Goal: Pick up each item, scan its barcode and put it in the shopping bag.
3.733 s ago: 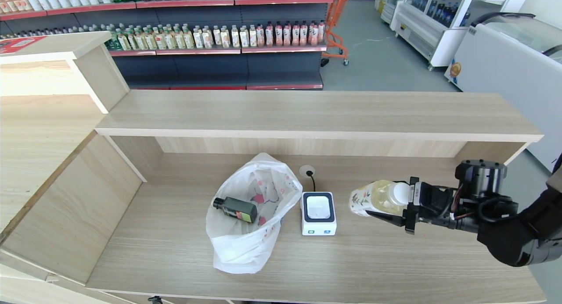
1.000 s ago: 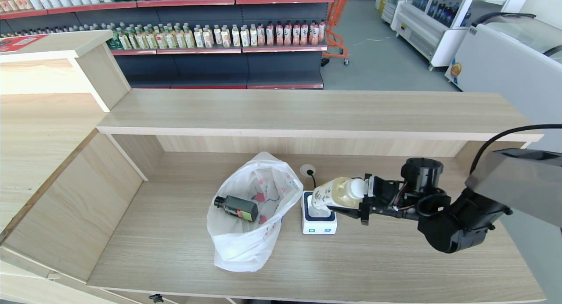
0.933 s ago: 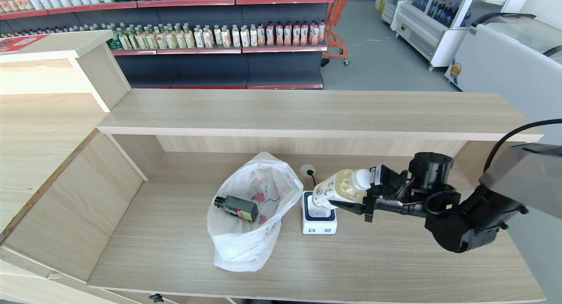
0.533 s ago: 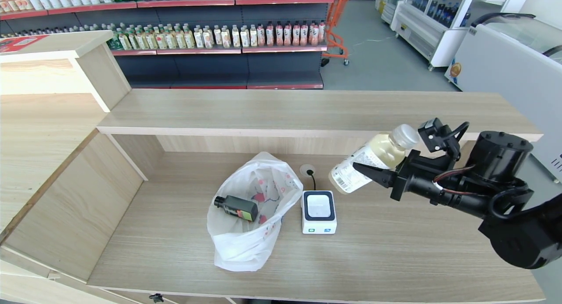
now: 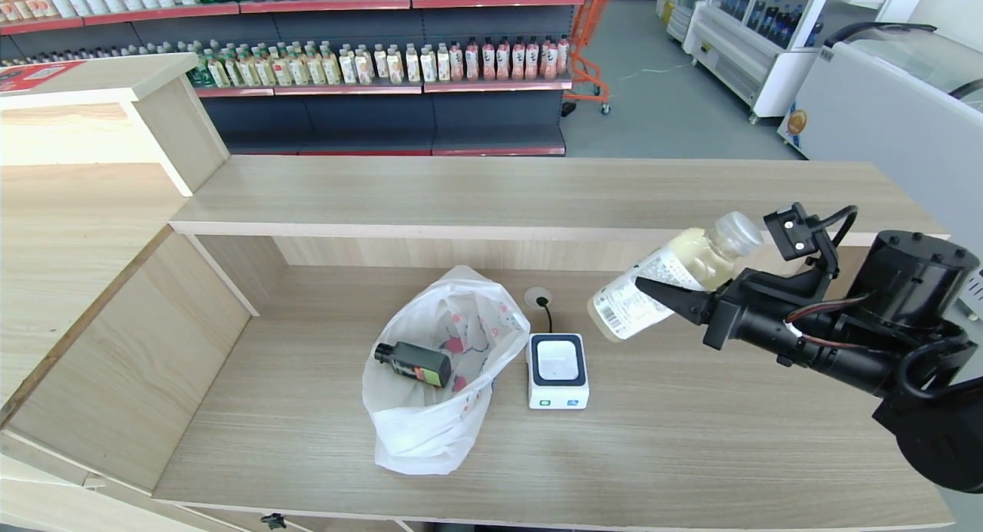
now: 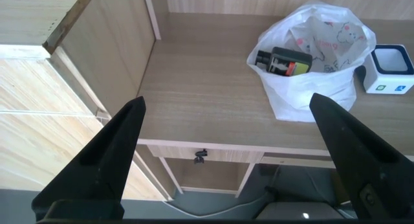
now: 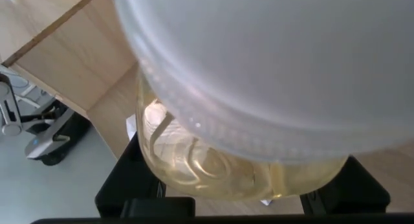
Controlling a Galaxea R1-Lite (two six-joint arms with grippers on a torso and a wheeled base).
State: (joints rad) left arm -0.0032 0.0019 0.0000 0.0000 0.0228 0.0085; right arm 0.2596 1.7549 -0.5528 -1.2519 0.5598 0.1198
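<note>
My right gripper is shut on a bottle of pale yellow drink, held tilted in the air to the right of and above the scanner. The bottle's white cap points up and back, and its barcode label faces up toward my head camera. In the right wrist view the cap and bottle sit close between the dark fingers. A white shopping bag lies open left of the scanner with a dark bottle inside. My left gripper hangs open above the counter's front left, with the bag beyond it.
A raised wooden ledge runs along the back of the counter, and a side wall closes its left end. The scanner's cable goes into a socket behind it. Bare counter lies in front of and right of the scanner.
The right gripper has lifted the bottle higher and turned it so the barcode label shows. Bag and scanner have stayed put.
</note>
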